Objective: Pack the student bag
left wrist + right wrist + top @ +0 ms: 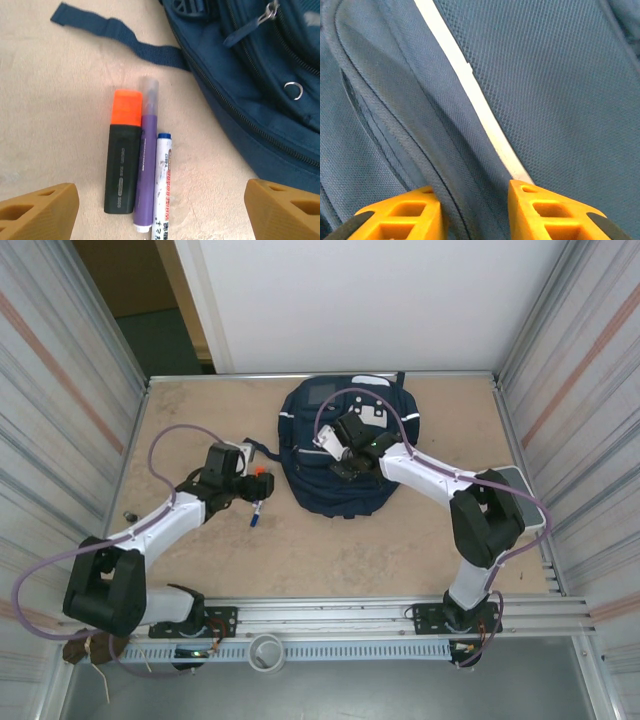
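The student bag (305, 480) lies flat at the top centre of the table (400, 540). The right gripper (472, 205) presses down on its fabric with the fingers a narrow gap apart and a seam ridge running between them. Whether they pinch it, I cannot tell. Left of the bag, the left gripper (160, 202) hovers with fingers spread wide over three pens lying side by side: an orange-capped highlighter (122, 165), a purple marker (146, 165) and a whiteboard marker (162, 190).

Tan tabletop (200, 560), scuffed. Striped side walls (50, 390). White panel (380, 300) behind. Dark gap (150, 330) back-left, possibly doorway.
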`<move>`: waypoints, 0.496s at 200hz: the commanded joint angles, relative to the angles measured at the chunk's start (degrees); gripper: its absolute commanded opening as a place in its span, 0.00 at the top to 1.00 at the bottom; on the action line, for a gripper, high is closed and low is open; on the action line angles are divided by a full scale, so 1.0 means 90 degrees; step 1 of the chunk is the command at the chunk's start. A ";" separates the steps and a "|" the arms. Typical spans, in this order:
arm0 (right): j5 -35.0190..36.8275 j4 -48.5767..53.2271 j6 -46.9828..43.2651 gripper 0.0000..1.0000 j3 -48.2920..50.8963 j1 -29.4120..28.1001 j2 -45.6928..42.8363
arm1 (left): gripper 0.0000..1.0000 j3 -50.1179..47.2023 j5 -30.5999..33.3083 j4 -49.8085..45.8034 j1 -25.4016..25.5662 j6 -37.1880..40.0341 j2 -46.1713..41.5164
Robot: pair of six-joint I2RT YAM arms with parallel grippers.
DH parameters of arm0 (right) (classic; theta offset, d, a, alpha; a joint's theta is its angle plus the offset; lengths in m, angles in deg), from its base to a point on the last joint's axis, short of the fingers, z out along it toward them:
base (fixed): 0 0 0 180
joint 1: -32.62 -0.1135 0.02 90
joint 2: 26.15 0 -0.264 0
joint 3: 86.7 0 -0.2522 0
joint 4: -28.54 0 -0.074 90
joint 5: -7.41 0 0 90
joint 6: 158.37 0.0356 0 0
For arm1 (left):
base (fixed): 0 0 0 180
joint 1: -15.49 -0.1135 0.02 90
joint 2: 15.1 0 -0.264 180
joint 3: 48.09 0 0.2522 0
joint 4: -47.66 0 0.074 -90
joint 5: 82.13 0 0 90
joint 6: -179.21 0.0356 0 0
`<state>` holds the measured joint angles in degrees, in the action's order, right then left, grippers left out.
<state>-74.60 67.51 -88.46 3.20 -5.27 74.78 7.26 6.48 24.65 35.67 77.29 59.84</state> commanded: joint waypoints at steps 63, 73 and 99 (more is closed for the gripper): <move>-0.0332 0.0440 0.0415 0.94 -0.0659 0.0268 -0.0204 | 0.20 0.1156 -0.0414 -0.0844 -0.0827 -0.0091 0.1811; -0.0312 0.0460 0.0424 0.94 -0.0669 0.0283 -0.0190 | 0.20 0.1316 -0.0501 -0.0932 -0.0836 -0.0069 0.2035; -0.0282 0.0518 0.0474 0.96 -0.0669 0.0294 -0.0159 | 0.21 0.1636 -0.0549 -0.1064 -0.0837 -0.0067 0.2424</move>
<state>-77.92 70.70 -86.63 -0.95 -3.35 74.65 18.71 3.36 18.55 28.20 76.06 79.51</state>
